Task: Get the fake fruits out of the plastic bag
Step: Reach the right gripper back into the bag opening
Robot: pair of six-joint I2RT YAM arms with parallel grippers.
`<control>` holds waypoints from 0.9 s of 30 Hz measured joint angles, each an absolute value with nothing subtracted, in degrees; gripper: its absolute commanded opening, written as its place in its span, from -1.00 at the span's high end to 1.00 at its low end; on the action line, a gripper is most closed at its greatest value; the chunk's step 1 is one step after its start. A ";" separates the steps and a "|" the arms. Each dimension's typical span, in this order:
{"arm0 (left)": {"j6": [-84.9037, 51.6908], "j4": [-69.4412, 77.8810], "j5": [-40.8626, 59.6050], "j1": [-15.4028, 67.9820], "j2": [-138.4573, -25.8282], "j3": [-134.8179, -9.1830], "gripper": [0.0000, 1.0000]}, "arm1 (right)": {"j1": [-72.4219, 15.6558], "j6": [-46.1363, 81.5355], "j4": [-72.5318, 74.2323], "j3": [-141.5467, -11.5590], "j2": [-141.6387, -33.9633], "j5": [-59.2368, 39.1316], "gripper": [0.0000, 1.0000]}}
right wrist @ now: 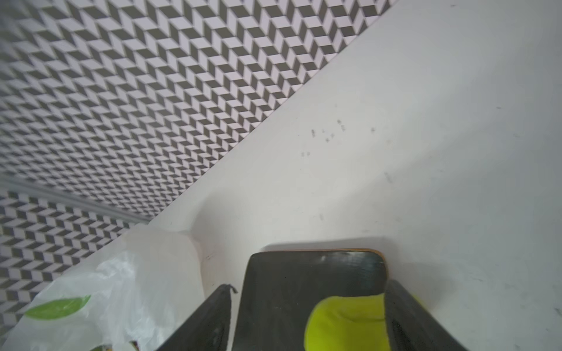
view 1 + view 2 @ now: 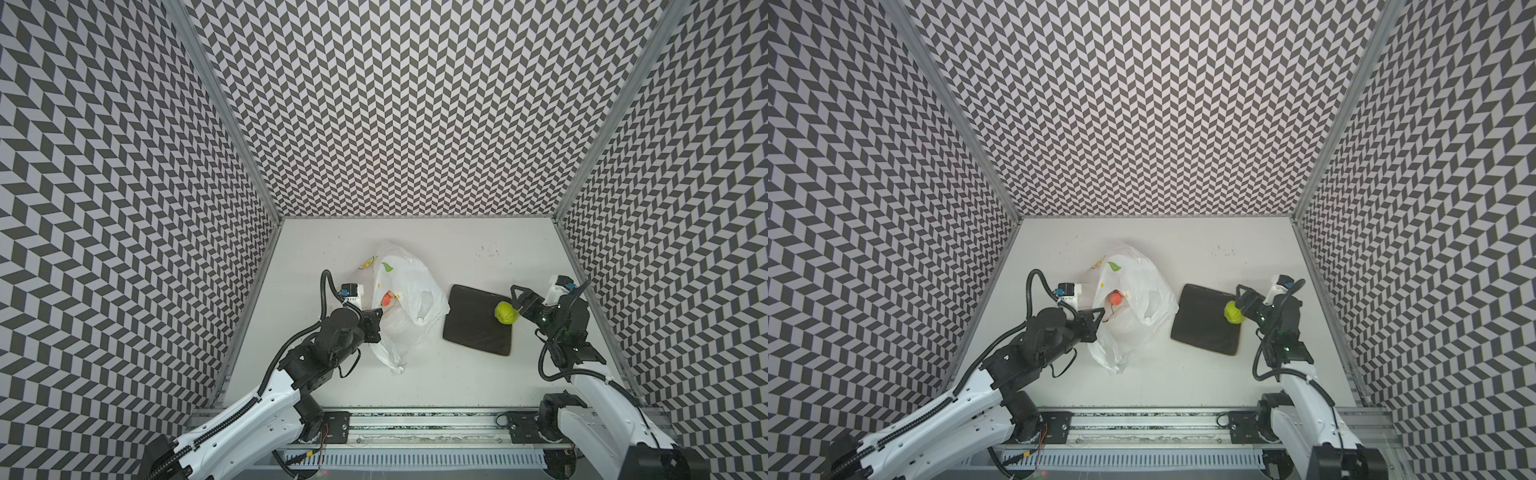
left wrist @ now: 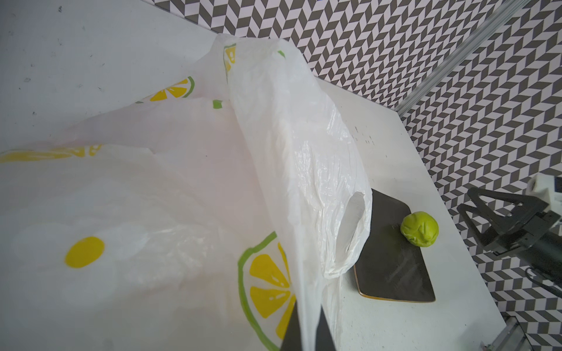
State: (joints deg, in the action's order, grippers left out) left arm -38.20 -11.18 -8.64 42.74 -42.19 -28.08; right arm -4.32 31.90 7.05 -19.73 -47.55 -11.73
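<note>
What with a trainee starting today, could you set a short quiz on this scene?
1. True or false: the green fruit lies on the dark plate.
2. The left gripper pinches: A) the plastic bag B) the dark plate C) the green fruit.
3. Which gripper stands open at the green fruit?
Key: 1 true; 2 A; 3 the right gripper.
</note>
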 measured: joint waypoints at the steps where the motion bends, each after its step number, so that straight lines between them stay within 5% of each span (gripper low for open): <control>1: -38.22 -11.18 -8.62 42.72 -42.19 -28.01 1.00 | -8.62 31.68 6.72 -20.69 -46.89 -10.90 -0.33; 7: -38.61 -11.77 -8.25 42.72 -42.19 -27.73 1.00 | -35.42 31.05 9.10 -27.14 -52.36 -7.88 -0.12; 12: -39.99 -14.06 -8.32 42.72 -41.85 -27.46 1.00 | -49.84 30.72 13.15 -34.74 -69.08 -6.09 -0.04; 27: -50.33 -22.96 -12.05 42.72 -42.02 -26.74 1.00 | -55.00 35.29 19.49 -52.90 -102.61 -0.08 -0.14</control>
State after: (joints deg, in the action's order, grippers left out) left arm -50.33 -22.96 -12.05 42.72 -42.02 -26.74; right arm -55.00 35.29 19.49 -52.90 -102.61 -0.08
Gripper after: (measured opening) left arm 0.047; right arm 0.571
